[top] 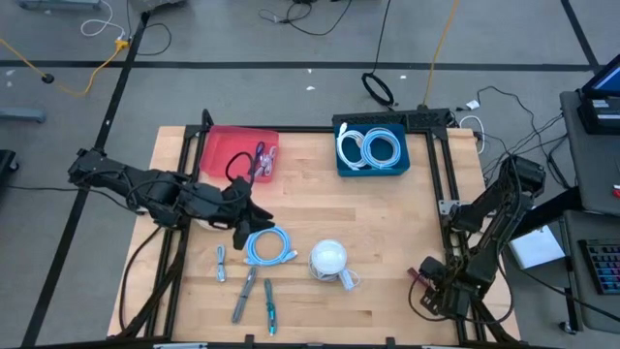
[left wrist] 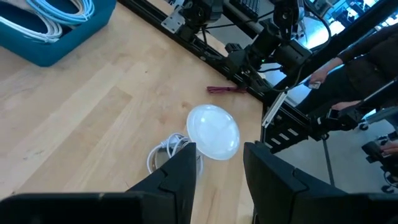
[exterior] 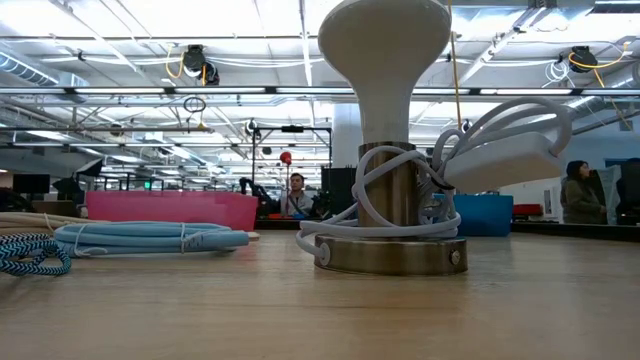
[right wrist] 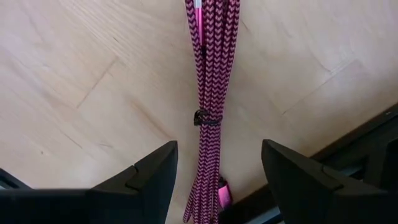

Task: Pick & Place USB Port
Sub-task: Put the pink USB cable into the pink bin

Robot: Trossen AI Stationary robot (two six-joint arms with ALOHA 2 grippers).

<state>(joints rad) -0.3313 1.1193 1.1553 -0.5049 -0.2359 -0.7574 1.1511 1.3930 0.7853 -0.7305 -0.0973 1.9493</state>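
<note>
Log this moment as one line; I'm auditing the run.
left tool: open, over blue cable | right tool: open, above pink cable | lamp: untouched

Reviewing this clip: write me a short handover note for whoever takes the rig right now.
Left gripper: open, empty, hovering over mid-table, facing the white lamp.
Right gripper: open, empty, above the pink braided cable at the table's right front edge.
Done: cables already lie in the blue bin and the red bin.
Left: light-blue coiled cable, pink braided cable and loose pieces remain on the table.

Both tools point(left wrist: 219, 171) point(right wrist: 217, 171) open, empty
</note>
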